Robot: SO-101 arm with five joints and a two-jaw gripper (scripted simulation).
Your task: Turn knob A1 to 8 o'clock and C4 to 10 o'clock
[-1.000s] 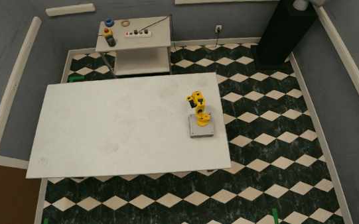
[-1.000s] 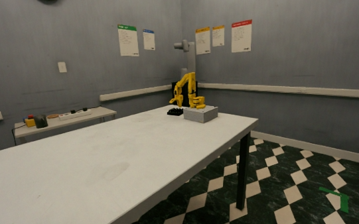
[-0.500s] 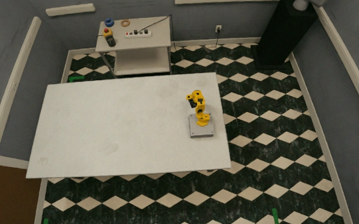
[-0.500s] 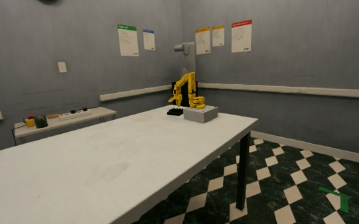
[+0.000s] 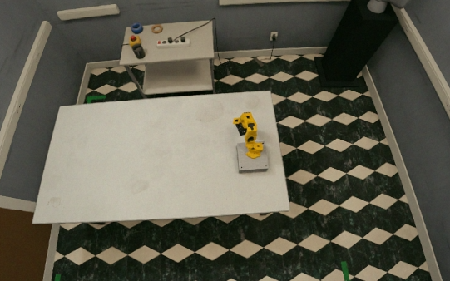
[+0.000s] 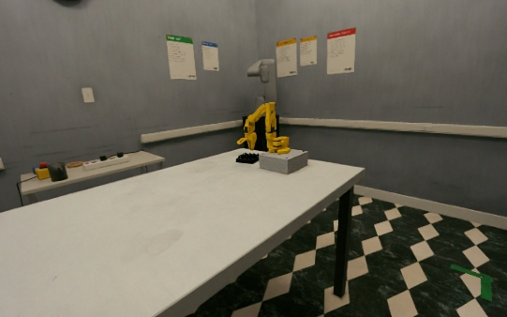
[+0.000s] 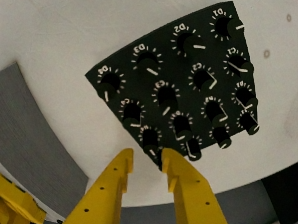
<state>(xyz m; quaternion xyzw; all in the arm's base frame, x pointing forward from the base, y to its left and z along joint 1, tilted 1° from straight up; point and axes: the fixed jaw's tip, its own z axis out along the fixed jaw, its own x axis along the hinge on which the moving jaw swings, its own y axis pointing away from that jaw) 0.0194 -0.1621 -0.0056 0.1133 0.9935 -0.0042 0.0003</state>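
Left of scene: side cart (image 5: 203,31) with a power strip (image 5: 173,41) and small clutter, well apart from the work area, irrelevant.

Centre: white desk (image 5: 141,166), wide bare stretch on its left part.

Right end of desk: yellow arm (image 6: 263,123) bolted on a grey base plate (image 6: 295,161), folded over forward. The knob box (image 6: 246,158) lies flat on the desk just beside the base plate, on the side away from the exterior camera's right; the top view hides it under the arm.

Wrist view: knob box (image 7: 180,90) is a black panel, rows of small knobs with white pointers and tick marks, labels readable. The claw (image 7: 148,157) hangs just over the near edge of the panel, jaws parted with a clear gap, nothing between them, gripping no knob. A near-row knob (image 7: 150,137) sits right ahead of the tips, close but not touching.

Progress, my read: both knobs turned, claw lifted away from the box. A1 is at the right end of the near row, C4 at the left end of the second row from the far side. Pointer angles visible, A1 at 8 o'clock and C4 at 10 o'clock, so both targets are set. No turns left. Neighbours are tightly packed, bump risk.
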